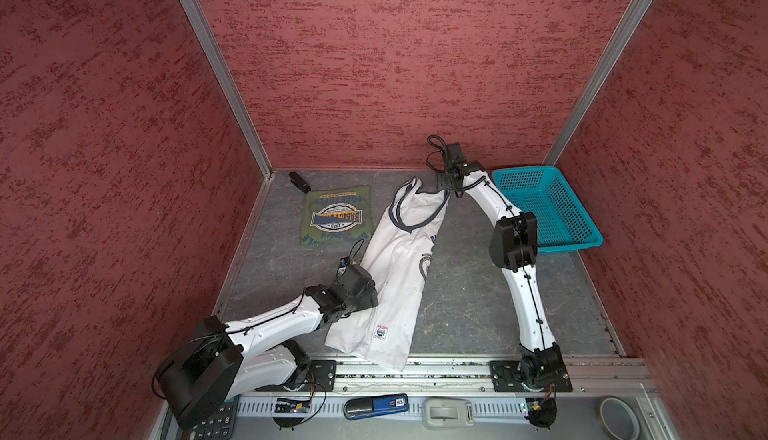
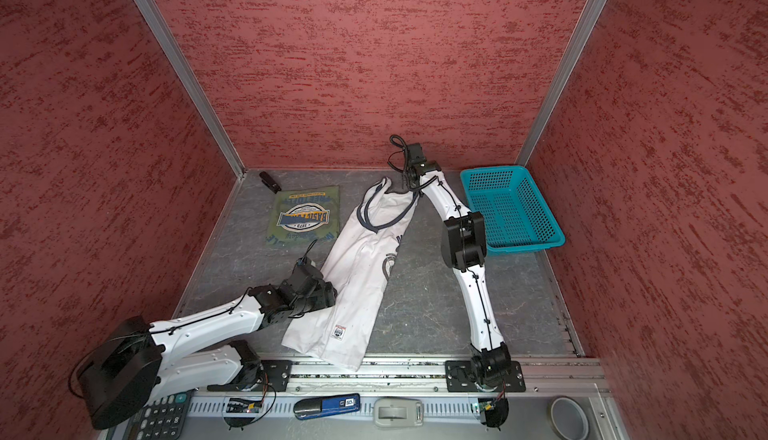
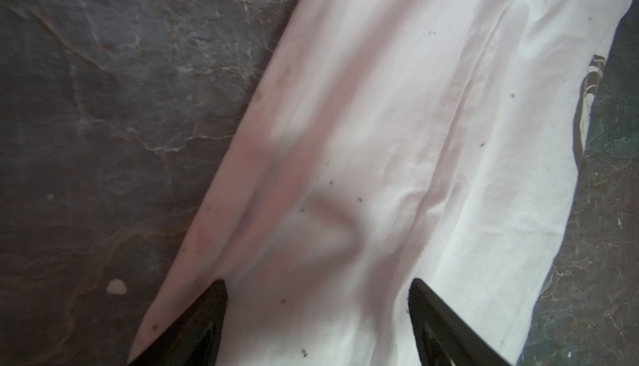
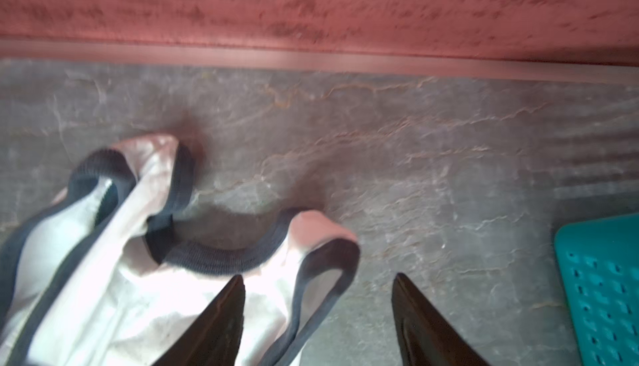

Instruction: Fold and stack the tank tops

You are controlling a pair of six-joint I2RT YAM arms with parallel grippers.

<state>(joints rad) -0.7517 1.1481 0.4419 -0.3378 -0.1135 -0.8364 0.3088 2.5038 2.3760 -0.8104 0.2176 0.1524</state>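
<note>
Left end effector (image 3: 318, 281) over white tank top (image 3: 380, 122) — jaws apart.

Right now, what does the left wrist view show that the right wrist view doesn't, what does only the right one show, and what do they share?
Only the left wrist view: the creased plain body of the white tank top, a sliver of its print, and the left gripper open above the cloth.
Only the right wrist view: the grey-trimmed straps, a corner of the turquoise basket, the red wall, and the right gripper open at one strap.
Both: the same white top on the dark marbled table.
</note>
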